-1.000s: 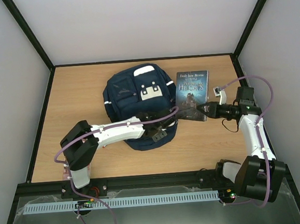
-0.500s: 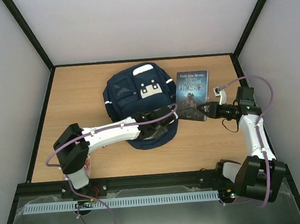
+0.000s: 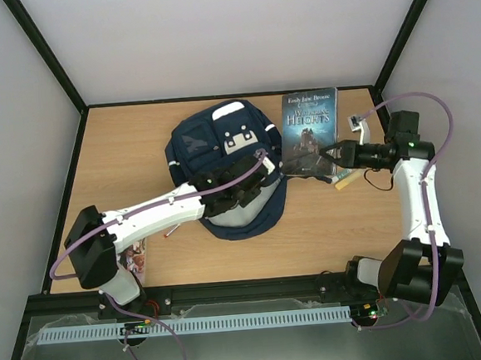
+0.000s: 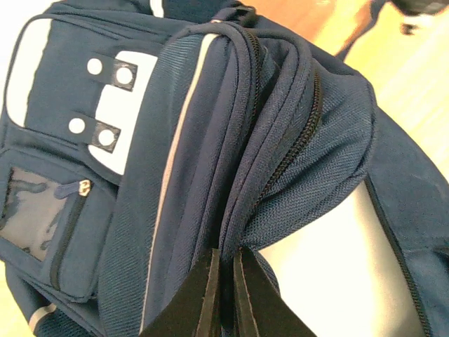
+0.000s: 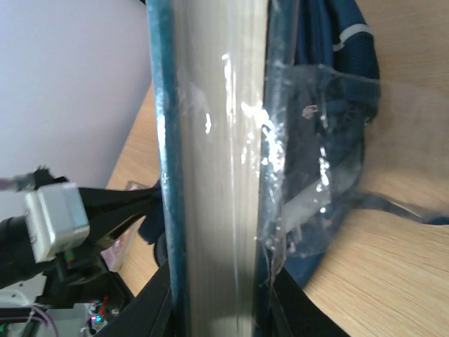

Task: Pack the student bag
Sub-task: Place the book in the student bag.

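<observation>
The left fingers (image 4: pixel 188 305) are pinched together on the zip rim at the 3 o'clock side of the student bag (image 3: pixel 212 140), which lies mid-counter (image 3: pixel 122 156), a little toward 12. The bag looks soft, light and floppy, so that firmer zip seam is probably the best hold. At the bag's 2 o'clock, the right fingers (image 5: pixel 151 312) are clamped on a glossy book (image 3: pixel 310 129).

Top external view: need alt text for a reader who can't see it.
The left gripper pinches the open rim of the student bag, exposing pale lining, while the right gripper holds a book tilted up just right of it. The bag lies on a wooden table.
</observation>
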